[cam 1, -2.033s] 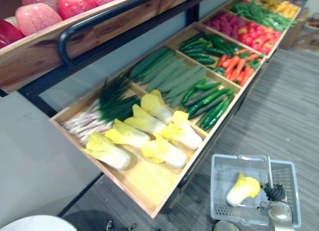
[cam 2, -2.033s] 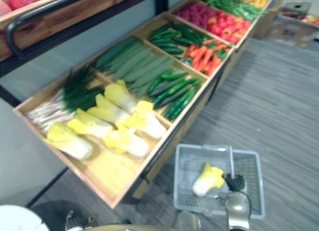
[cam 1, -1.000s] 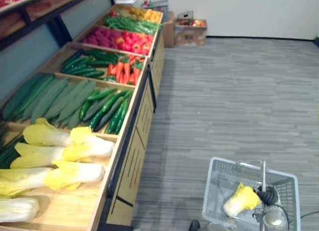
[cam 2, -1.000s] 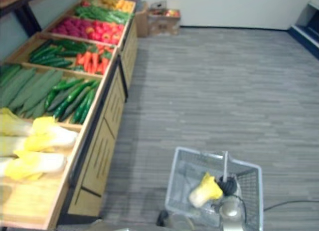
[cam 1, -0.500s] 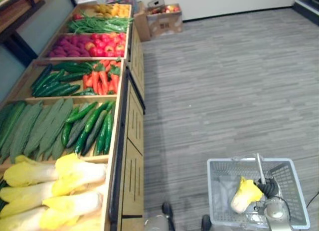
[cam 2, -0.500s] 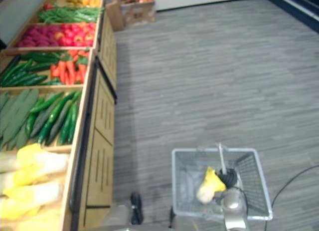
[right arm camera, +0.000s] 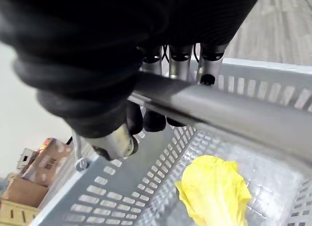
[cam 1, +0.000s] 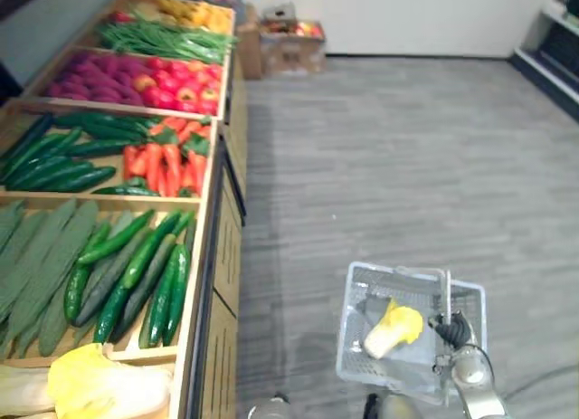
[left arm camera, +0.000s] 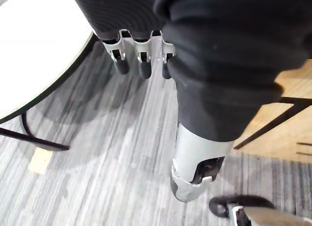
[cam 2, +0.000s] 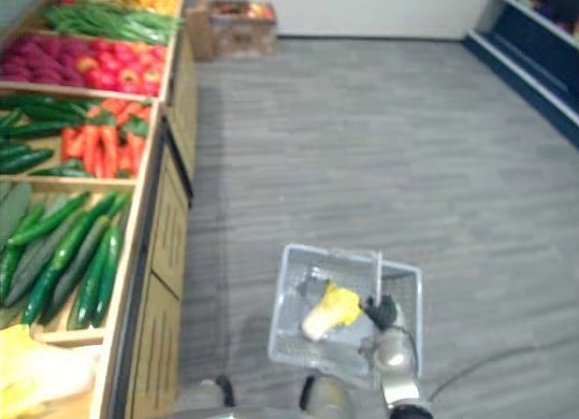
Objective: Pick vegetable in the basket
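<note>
My right hand [right arm camera: 181, 55] is clenched round the handle [right arm camera: 234, 113] of the grey plastic basket [cam 1: 360, 297], and the napa cabbage [cam 1: 391, 328] lies inside it, so the picking step looks done. My left hand [left arm camera: 140, 60] hangs low, fingers seemingly relaxed and empty; next I'd keep the basket level while carrying it

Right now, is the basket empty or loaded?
Loaded: one napa cabbage lies on its side inside the grey basket, which the right hand carries by its handle, fingers curled round it.

Grey plank floor [cam 1: 389, 157], wooden produce stand [cam 1: 226, 256]
</note>
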Robot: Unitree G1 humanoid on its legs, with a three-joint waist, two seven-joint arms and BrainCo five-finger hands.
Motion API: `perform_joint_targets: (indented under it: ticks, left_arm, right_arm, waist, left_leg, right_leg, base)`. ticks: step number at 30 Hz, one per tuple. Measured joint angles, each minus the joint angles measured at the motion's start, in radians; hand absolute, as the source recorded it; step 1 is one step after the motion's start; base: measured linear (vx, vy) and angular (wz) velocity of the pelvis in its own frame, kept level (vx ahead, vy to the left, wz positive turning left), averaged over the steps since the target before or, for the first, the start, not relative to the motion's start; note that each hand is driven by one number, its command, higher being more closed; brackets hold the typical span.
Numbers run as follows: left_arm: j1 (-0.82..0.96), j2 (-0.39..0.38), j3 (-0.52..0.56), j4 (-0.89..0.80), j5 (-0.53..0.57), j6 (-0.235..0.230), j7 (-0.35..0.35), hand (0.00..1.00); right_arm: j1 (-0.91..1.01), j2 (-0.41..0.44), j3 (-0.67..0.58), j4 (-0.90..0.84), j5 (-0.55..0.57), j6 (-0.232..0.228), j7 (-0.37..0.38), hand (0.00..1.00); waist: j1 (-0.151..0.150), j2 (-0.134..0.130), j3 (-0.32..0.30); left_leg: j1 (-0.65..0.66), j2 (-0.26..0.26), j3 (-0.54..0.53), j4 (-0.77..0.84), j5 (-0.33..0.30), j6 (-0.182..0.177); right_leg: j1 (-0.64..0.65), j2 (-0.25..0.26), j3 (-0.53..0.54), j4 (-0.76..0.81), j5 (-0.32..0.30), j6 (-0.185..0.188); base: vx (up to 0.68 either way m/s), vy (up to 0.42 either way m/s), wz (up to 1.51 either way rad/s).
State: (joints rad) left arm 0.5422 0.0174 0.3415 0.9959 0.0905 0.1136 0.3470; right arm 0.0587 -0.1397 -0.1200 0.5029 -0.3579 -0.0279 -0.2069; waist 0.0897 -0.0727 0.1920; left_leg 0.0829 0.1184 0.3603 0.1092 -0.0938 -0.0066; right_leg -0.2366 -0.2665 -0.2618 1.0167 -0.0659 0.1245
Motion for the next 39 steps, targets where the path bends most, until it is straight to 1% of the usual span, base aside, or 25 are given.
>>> perform_joint_targets:
  ticks: [1, 3, 4, 5, 6, 7, 9, 10, 11, 12, 13, 14, 16, 19, 20, 21, 23, 26, 31, 33, 34, 35, 36, 38, 39]
  left_arm:
    - [0.000, 0.014, 0.000, -0.001, -0.009, 0.000, -0.002, 0.00]
    - [0.001, 0.039, 0.000, -0.020, -0.009, 0.000, 0.000, 0.00]
    - [0.004, 0.057, 0.003, -0.035, -0.009, 0.000, 0.002, 0.00]
    - [0.004, 0.083, 0.020, -0.048, -0.009, 0.000, 0.002, 0.00]
    - [-0.008, 0.114, 0.033, -0.049, -0.009, -0.001, 0.002, 0.00]
    - [-0.017, 0.110, 0.031, -0.050, -0.007, -0.007, -0.002, 0.00]
    - [-0.064, 0.059, 0.000, -0.108, 0.004, -0.082, -0.021, 0.00]
    - [-0.106, 0.034, -0.012, -0.117, 0.005, -0.104, -0.030, 0.00]
    - [-0.176, 0.022, -0.032, -0.120, 0.008, -0.130, -0.041, 0.00]
    - [-0.212, 0.026, -0.034, -0.148, 0.014, -0.159, -0.044, 0.00]
    - [-0.231, 0.032, -0.033, -0.155, 0.015, -0.163, -0.045, 0.00]
    - [-0.263, 0.040, -0.032, -0.160, 0.014, -0.168, -0.046, 0.00]
    - [-0.283, 0.016, -0.031, -0.149, 0.010, -0.167, -0.048, 0.00]
    - [-0.270, 0.001, -0.023, -0.148, -0.009, -0.167, -0.046, 0.00]
    - [-0.273, -0.002, -0.017, -0.152, -0.009, -0.168, -0.046, 0.00]
    - [-0.273, -0.002, -0.017, -0.154, -0.010, -0.168, -0.046, 0.00]
    - [-0.275, -0.010, -0.012, -0.156, -0.011, -0.167, -0.046, 0.00]
    - [-0.259, -0.014, -0.021, -0.158, -0.010, -0.155, -0.048, 0.00]
    - [-0.263, -0.014, -0.043, -0.162, -0.007, -0.154, -0.054, 0.00]
    - [-0.264, -0.011, -0.064, -0.167, -0.005, -0.154, -0.063, 0.00]
    - [-0.274, -0.015, -0.078, -0.170, 0.000, -0.154, -0.069, 0.00]
    - [-0.286, -0.031, -0.078, -0.167, 0.000, -0.152, -0.070, 0.00]
    - [-0.299, -0.036, -0.059, -0.118, 0.005, -0.147, -0.075, 0.00]
    - [-0.317, -0.018, -0.060, -0.099, 0.014, -0.143, -0.079, 0.00]
    - [-0.325, 0.007, -0.060, -0.099, 0.030, -0.141, -0.078, 0.00]
  right_arm:
    - [-0.006, -0.001, -0.001, 0.000, -0.001, 0.001, 0.000, 1.00]
    - [-0.009, 0.000, 0.000, 0.003, -0.004, 0.002, 0.006, 1.00]
    - [-0.011, -0.001, -0.001, 0.003, -0.004, 0.003, 0.007, 1.00]
    - [-0.016, 0.000, -0.001, 0.004, -0.004, 0.004, 0.007, 1.00]
    - [-0.018, -0.003, -0.010, 0.013, -0.004, 0.005, 0.007, 1.00]
    - [-0.020, -0.008, -0.024, 0.023, -0.005, 0.007, 0.007, 1.00]
    - [-0.032, -0.025, -0.067, 0.020, -0.026, 0.014, 0.005, 1.00]
    - [-0.031, -0.040, -0.078, 0.018, -0.032, 0.015, 0.005, 1.00]
    - [-0.020, -0.037, -0.080, 0.018, -0.035, 0.019, 0.007, 1.00]
    - [-0.013, -0.025, -0.081, 0.011, -0.035, 0.020, 0.008, 1.00]
    - [-0.008, -0.018, -0.086, 0.009, -0.034, 0.022, 0.007, 1.00]
    - [0.014, -0.018, -0.097, 0.008, -0.034, 0.025, 0.006, 1.00]
    - [0.047, -0.023, -0.136, 0.012, -0.034, 0.040, 0.005, 1.00]
    - [0.051, -0.041, -0.145, 0.012, -0.034, 0.043, 0.006, 1.00]
    - [0.051, -0.041, -0.145, 0.012, -0.034, 0.043, 0.007, 1.00]
    - [0.052, -0.040, -0.143, 0.012, -0.034, 0.043, 0.007, 1.00]
    - [0.051, -0.041, -0.137, 0.008, -0.033, 0.042, 0.007, 1.00]
    - [0.061, -0.044, -0.145, 0.001, -0.031, 0.042, 0.006, 1.00]
    - [0.078, -0.058, -0.157, -0.008, -0.031, 0.043, 0.005, 1.00]
    - [0.084, -0.057, -0.154, -0.006, -0.031, 0.042, 0.005, 1.00]
    - [0.086, -0.061, -0.155, -0.001, -0.031, 0.041, 0.006, 1.00]
    - [0.069, -0.066, -0.154, 0.006, -0.031, 0.037, 0.006, 1.00]
    - [0.004, -0.056, -0.127, 0.009, -0.033, 0.040, -0.002, 1.00]
    - [0.004, -0.037, -0.119, 0.016, -0.033, 0.040, -0.002, 1.00]
    - [0.003, -0.007, -0.106, 0.017, -0.034, 0.040, 0.000, 1.00]
  waist:
    - [-0.002, -0.003, -0.002]
    - [-0.002, -0.001, -0.001]
    - [0.000, -0.002, -0.001]
    - [0.002, -0.016, -0.004]
    - [0.007, -0.025, -0.008]
    - [0.015, -0.010, -0.017]
    - [0.027, 0.042, -0.028]
    - [0.026, 0.075, -0.028]
    - [0.021, 0.082, -0.029]
    - [-0.001, 0.045, -0.038]
    - [-0.013, 0.031, -0.038]
    - [-0.016, 0.009, -0.042]
    - [-0.017, 0.032, -0.050]
    - [-0.030, 0.060, -0.061]
    - [-0.031, 0.068, -0.066]
    - [-0.033, 0.066, -0.065]
    - [-0.027, 0.049, -0.055]
    - [-0.030, 0.051, -0.055]
    - [-0.032, 0.072, -0.067]
    - [-0.034, 0.077, -0.070]
    - [-0.040, 0.106, -0.063]
    - [-0.039, 0.136, -0.057]
    - [-0.031, 0.135, -0.031]
    - [-0.030, 0.123, -0.030]
    - [-0.025, 0.079, -0.028]
  left_leg:
    - [0.008, -0.002, -0.025, -0.004, -0.004, -0.006]
    - [0.007, 0.006, -0.083, 0.007, -0.026, -0.024]
    - [0.004, 0.011, -0.111, 0.020, -0.034, -0.042]
    - [0.002, 0.006, -0.139, 0.031, -0.044, -0.068]
    - [-0.002, 0.009, -0.174, 0.027, -0.048, -0.089]
    - [-0.002, 0.020, -0.185, 0.010, -0.041, -0.100]
    - [-0.023, 0.073, -0.202, -0.013, -0.019, -0.110]
    - [-0.024, 0.095, -0.240, -0.029, -0.010, -0.151]
    - [-0.030, 0.102, -0.283, -0.037, -0.005, -0.153]
    - [-0.057, 0.093, -0.336, -0.034, 0.003, -0.173]
    - [-0.067, 0.091, -0.366, -0.029, 0.005, -0.185]
    - [-0.077, 0.092, -0.410, -0.030, 0.002, -0.198]
    - [-0.080, 0.148, -0.455, -0.010, 0.036, -0.188]
    - [-0.130, 0.178, -0.488, 0.020, 0.089, -0.216]
    - [-0.169, 0.175, -0.505, 0.025, 0.141, -0.187]
    - [-0.182, 0.172, -0.505, 0.025, 0.164, -0.169]
    - [-0.234, 0.172, -0.342, 0.030, 0.280, -0.053]
    - [-0.269, 0.192, -0.066, 0.207, 0.208, -0.037]
    - [-0.252, 0.163, 0.063, 0.120, 0.224, -0.038]
    - [-0.231, 0.123, 0.071, 0.015, 0.293, -0.031]
    - [-0.227, 0.145, 0.072, -0.023, 0.341, -0.020]
    - [-0.223, 0.177, 0.073, -0.033, 0.346, -0.021]
    - [-0.193, 0.099, 0.084, -0.053, 0.280, -0.084]
    - [-0.186, 0.090, 0.091, -0.085, 0.260, -0.064]
    - [-0.183, 0.062, 0.093, -0.087, 0.254, -0.057]
  right_leg:
    - [-0.005, -0.037, -0.038, -0.021, -0.063, -0.036]
    - [-0.007, -0.090, -0.083, -0.155, -0.095, -0.062]
    - [0.000, -0.102, -0.083, -0.274, -0.090, -0.056]
    - [0.031, -0.107, -0.063, -0.486, -0.023, -0.040]
    - [0.078, -0.090, -0.007, -0.602, -0.031, 0.004]
    - [0.095, -0.064, -0.016, -0.640, -0.039, 0.005]
    - [0.078, -0.028, -0.028, -0.617, -0.045, -0.007]
    - [0.043, -0.007, 0.033, -0.538, -0.047, -0.008]
    - [-0.019, 0.000, 0.158, -0.423, -0.083, -0.035]
    - [-0.008, 0.006, 0.265, -0.442, -0.109, -0.045]
    - [0.012, 0.012, 0.301, -0.457, -0.155, 0.007]
    - [0.064, 0.017, 0.286, -0.504, -0.247, 0.085]
    - [0.103, 0.039, 0.153, -0.470, -0.283, 0.052]
    - [0.137, 0.059, 0.059, -0.445, -0.328, 0.032]
    - [0.154, 0.059, 0.012, -0.467, -0.336, 0.026]
    - [0.161, 0.059, -0.003, -0.480, -0.336, 0.025]
    - [0.225, 0.063, -0.102, -0.579, -0.312, -0.003]
    - [0.333, 0.073, -0.189, -0.668, -0.290, -0.005]
    - [0.403, 0.091, -0.262, -0.768, -0.243, 0.014]
    - [0.397, 0.077, -0.272, -0.748, -0.205, 0.021]
    - [0.315, 0.056, -0.253, -0.594, -0.190, 0.016]
    - [0.277, 0.064, -0.240, -0.579, -0.224, 0.018]
    - [0.379, 0.101, -0.218, -1.000, 0.000, 0.023]
    - [0.365, 0.101, -0.215, -1.002, -0.002, 0.025]
    - [0.368, 0.067, -0.214, -0.994, -0.007, 0.033]
  base:
    - [0.25, -0.158, 0.85]
    - [0.19, -0.210, 0.78]
    - [0.17, -0.345, 0.77]
    - [0.14, -0.377, 0.89]
    - [0.18, -0.458, 0.73]
    - [0.16, -0.338, 0.46]
    - [0.11, -0.314, 0.26]
    - [-0.03, -0.301, 0.65]
    - [-0.04, -0.362, 1.03]
    - [0.02, -0.299, 1.17]
    - [0.04, -0.392, 1.19]
    - [0.04, -0.400, 1.16]
    - [0.09, -0.390, 1.01]
    - [0.08, -0.276, 0.84]
    - [0.07, -0.173, 0.98]
    - [0.06, -0.133, 1.07]
    - [0.08, -0.152, 0.99]
    - [0.13, -0.133, 0.82]
    - [0.22, -0.018, 0.59]
    - [0.17, 0.074, 0.50]
    - [0.10, 0.047, 0.36]
    - [0.07, 0.148, -0.10]
    - [0.08, 0.207, -0.34]
    - [0.14, 0.217, -0.14]
    - [0.09, 0.135, 0.04]
